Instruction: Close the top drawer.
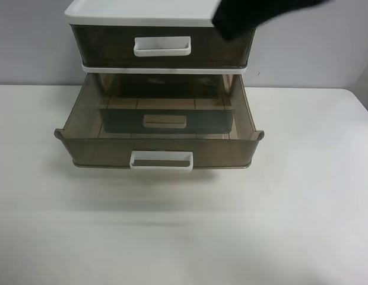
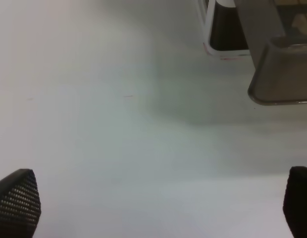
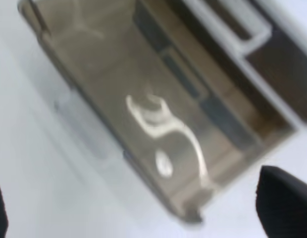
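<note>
Top drawer (image 1: 107, 44), upper tier beneath the white lid (image 1: 142, 12), is sitting seemingly pushed in, long axis crosswise, just ahead of the nearer right gripper (image 3: 138, 206), which is hovering with fingers apart.

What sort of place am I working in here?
Probably a lab or test bench rather than a home: a bare white table against a plain grey wall, with only a small plastic two-drawer unit on it. Its second drawer is pulled out and looks empty.
</note>
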`<state>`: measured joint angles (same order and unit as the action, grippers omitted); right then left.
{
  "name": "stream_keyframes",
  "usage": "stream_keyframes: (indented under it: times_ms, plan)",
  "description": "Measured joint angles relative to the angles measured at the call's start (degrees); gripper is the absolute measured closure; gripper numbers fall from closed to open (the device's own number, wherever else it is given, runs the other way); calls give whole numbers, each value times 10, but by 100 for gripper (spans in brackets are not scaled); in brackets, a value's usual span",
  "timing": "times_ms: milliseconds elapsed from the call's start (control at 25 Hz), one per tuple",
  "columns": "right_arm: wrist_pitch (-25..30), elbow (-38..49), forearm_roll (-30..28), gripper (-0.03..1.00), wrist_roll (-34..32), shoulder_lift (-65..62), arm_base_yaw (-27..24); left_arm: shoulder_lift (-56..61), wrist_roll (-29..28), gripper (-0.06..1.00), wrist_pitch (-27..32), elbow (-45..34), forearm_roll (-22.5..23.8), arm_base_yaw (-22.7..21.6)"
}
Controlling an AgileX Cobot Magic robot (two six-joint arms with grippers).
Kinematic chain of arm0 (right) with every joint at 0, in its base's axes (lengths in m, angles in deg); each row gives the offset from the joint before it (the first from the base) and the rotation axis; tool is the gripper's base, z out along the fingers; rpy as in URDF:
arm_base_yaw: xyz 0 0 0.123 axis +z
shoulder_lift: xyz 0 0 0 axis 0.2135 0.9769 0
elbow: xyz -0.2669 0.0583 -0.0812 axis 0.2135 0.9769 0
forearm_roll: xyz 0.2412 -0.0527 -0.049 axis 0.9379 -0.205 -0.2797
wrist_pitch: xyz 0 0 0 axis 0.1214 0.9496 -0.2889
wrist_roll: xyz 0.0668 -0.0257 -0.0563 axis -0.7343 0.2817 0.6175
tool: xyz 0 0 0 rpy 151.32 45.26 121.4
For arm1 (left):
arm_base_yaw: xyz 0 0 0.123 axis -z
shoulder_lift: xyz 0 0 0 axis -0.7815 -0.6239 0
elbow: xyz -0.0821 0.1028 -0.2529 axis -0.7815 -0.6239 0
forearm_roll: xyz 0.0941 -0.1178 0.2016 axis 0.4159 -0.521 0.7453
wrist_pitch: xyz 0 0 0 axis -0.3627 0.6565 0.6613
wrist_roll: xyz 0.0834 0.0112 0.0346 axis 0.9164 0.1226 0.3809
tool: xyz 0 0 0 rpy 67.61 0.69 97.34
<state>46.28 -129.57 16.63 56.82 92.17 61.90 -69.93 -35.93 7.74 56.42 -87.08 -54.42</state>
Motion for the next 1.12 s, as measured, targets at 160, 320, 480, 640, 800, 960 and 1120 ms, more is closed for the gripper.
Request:
stream_keyframes:
  times_ms: [160,320,480,640,800,960,1120]
  plan:
    - [1,132,-6,-1,0,-124,-7,0,0,-5,0,0,0,0]
    - [2,261,2,-1,-3,-258,-103,0,0,-5,0,0,0,0]
    - [-6,371,12,-1,-16,-401,-235,0,0,-5,0,0,0,0]
    - [-27,459,12,-1,-25,-550,-337,0,0,-5,0,0,0,0]
    - [-62,533,13,-1,-26,-663,-401,0,0,-5,0,0,0,0]
    - [-77,549,16,-1,-28,-679,-425,0,0,-5,0,0,0,0]
    - [-79,549,14,-1,-30,-679,-425,0,0,-5,0,0,0,0]
